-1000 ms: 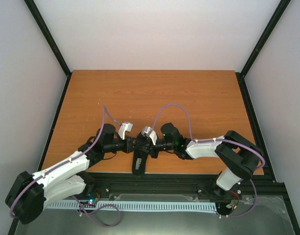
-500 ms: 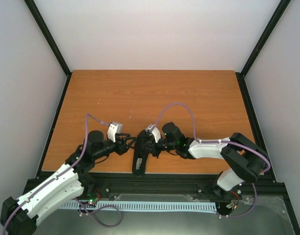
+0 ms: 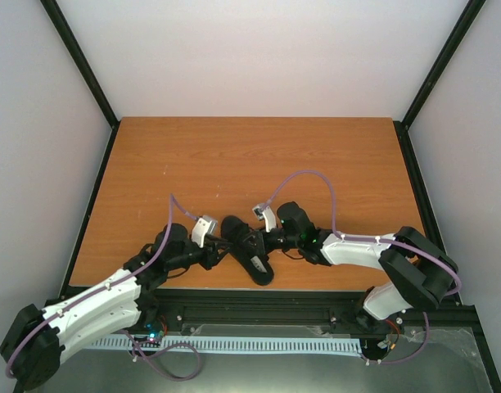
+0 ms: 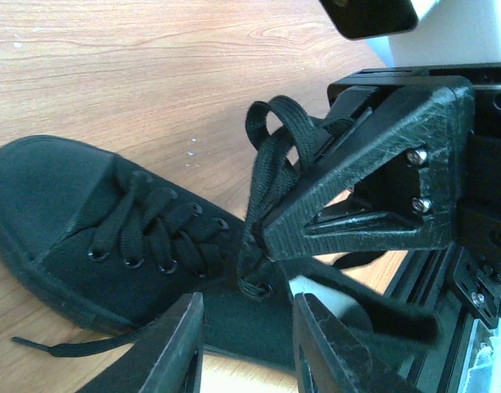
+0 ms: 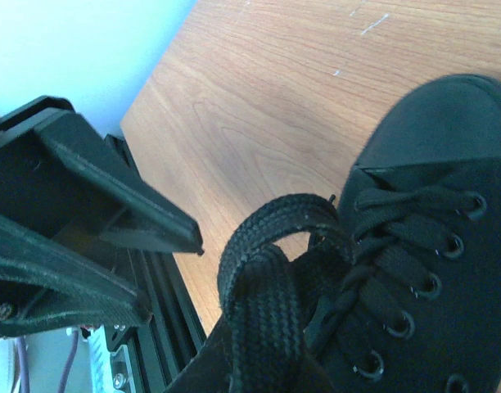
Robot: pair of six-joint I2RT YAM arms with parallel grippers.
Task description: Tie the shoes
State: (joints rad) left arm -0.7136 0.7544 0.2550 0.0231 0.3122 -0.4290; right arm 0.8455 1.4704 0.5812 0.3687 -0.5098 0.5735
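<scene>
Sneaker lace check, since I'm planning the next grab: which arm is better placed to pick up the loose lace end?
Probably left. The right gripper is shut on a lace loop; the left gripper hangs open over the sneaker, the loose lace end lying nearby.

Black sneaker on the orange-brown wooden table

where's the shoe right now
In the top view the black sneaker lies by the table's near edge, about mid-width, between the left tool and the right tool, which pinches its laces.
</scene>
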